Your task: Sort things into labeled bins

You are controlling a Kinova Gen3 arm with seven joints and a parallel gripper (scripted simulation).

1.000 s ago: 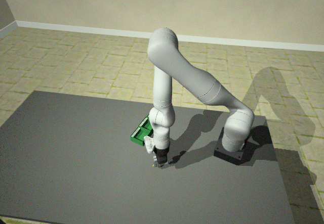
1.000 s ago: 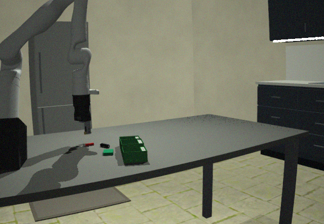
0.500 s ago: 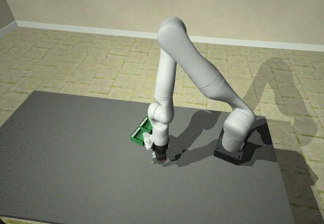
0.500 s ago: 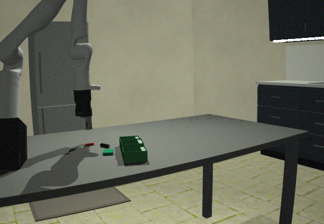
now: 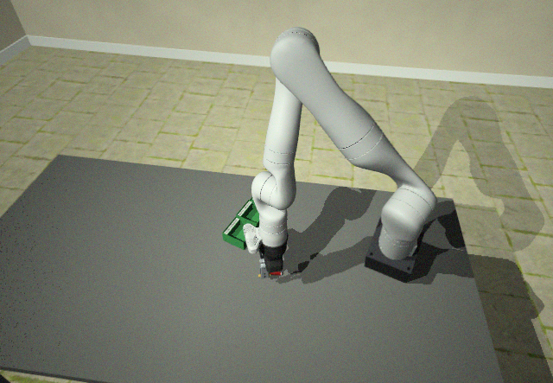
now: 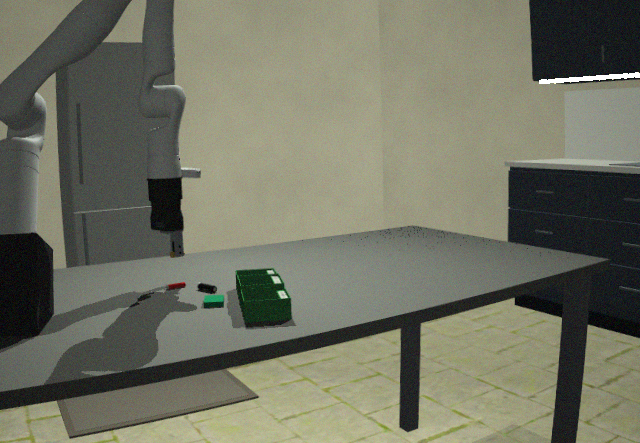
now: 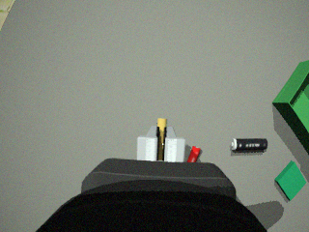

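My gripper point(image 7: 161, 138) is shut on a thin yellow-tipped thing point(image 7: 161, 127), perhaps a pencil, which sticks out between the fingers. In the exterior view the gripper point(image 6: 176, 247) hangs a clear way above the table. Below it lies a red-handled tool point(image 6: 174, 286), which also shows in the wrist view point(image 7: 193, 154). A black battery point(image 7: 249, 145) lies to the right of it, and a small green block point(image 7: 292, 180) lies nearer the bins. A row of green labelled bins point(image 6: 262, 296) stands on the table; the arm partly hides it in the top view point(image 5: 241, 226).
The arm's dark base point(image 5: 392, 263) stands at the table's right side. The bins' labels are too small to read. A fridge stands behind the arm and dark cabinets point(image 6: 578, 242) stand off the table.
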